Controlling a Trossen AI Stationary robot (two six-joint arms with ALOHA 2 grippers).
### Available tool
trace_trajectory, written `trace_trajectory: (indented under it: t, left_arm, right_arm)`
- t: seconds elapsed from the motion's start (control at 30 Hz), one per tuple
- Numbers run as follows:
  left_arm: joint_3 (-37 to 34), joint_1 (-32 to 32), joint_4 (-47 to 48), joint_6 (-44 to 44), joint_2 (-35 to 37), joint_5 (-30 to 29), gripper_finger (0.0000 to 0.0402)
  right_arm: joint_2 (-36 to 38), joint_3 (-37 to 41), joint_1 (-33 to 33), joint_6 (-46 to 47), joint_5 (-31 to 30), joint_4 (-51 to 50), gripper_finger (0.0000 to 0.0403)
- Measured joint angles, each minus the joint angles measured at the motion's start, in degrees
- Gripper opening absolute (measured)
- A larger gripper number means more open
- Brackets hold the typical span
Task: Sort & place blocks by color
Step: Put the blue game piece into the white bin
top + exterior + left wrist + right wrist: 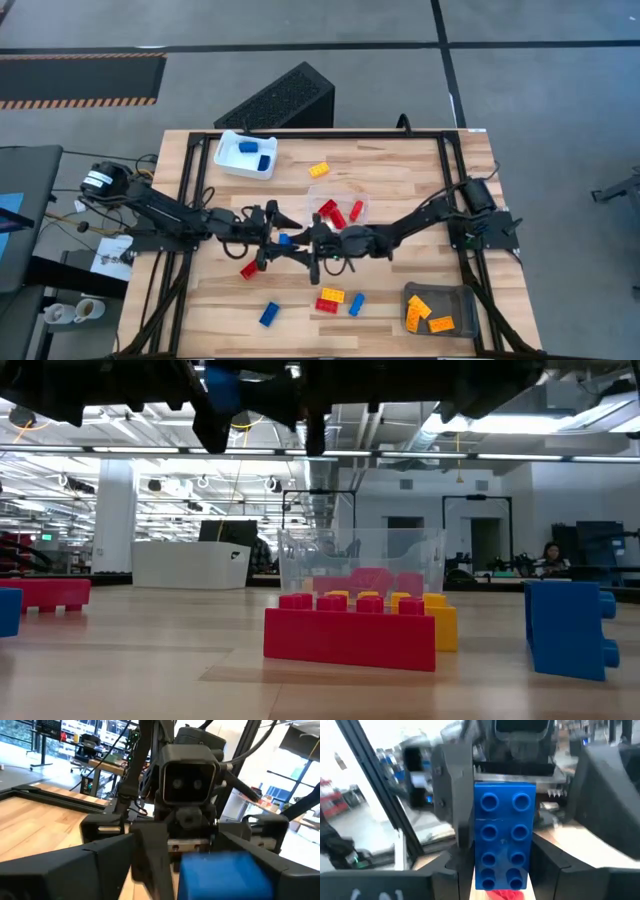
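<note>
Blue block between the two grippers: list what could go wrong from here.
1. The blue block hangs above the table in the jaws of the right gripper, with the left gripper open around it. A mistimed release could drop it.
2. The right arm is well above the clear tray of red blocks and might nudge it if it dips too low when withdrawing.

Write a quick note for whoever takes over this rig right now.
Right gripper: jaws shut on a blue studded plastic brick mid-table.
Left gripper: at the same brick.
Done: two blue bricks in white tray, red bricks in clear tray, orange bricks in grey tray.
Still to sort: loose yellow brick, red brick, two more blue bricks, red-and-yellow pair.
</note>
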State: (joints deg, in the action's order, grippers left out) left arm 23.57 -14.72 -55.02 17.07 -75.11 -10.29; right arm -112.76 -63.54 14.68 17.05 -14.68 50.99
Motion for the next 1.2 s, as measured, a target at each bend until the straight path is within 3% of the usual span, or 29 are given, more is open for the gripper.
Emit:
trace_trajectory:
  t: [0.1, 0.27, 0.3, 0.53, 0.7, 0.87, 1.07, 1.2]
  left_arm:
    - [0.0, 0.0, 0.5, 0.0, 0.1, 0.6, 0.0223]
    - [0.0, 0.0, 0.9, -0.2, 0.3, 2.8, 0.0106]
    - [-0.1, 0.0, 0.9, -0.3, 0.3, 2.8, 0.01]
    - [0.0, 0.0, 1.4, 0.0, 0.7, 4.4, 0.0102]
    - [-0.1, 0.1, 2.8, -0.6, 1.4, 4.1, 0.0102]
    - [-0.1, 2.0, 10.0, -2.6, 6.2, 3.5, 0.0102]
    - [-0.1, 7.8, 24.7, -11.1, 16.7, -6.6, 0.0102]
    - [-0.1, 17.0, 36.2, -16.0, 23.7, -13.3, 0.0102]
  right_arm:
    - [0.0, -1.3, -0.3, 0.0, -0.1, -3.9, 0.0166]
    - [0.2, -1.6, -0.3, 0.2, -0.5, -5.5, 0.0161]
    - [0.3, -1.6, -0.3, 0.5, -0.5, -5.5, 0.016]
    - [0.3, -1.6, 0.3, -3.5, 1.8, -5.4, 0.0183]
    - [0.5, -1.6, 0.3, -2.0, 2.5, -6.9, 0.0245]
    - [2.3, -1.7, 0.1, -0.8, 2.6, -12.2, 0.0303]
    - [9.2, -1.6, 0.1, 2.6, 3.7, -26.1, 0.0339]
    - [12.8, -1.6, 0.1, 4.1, -0.3, -32.2, 0.0336]
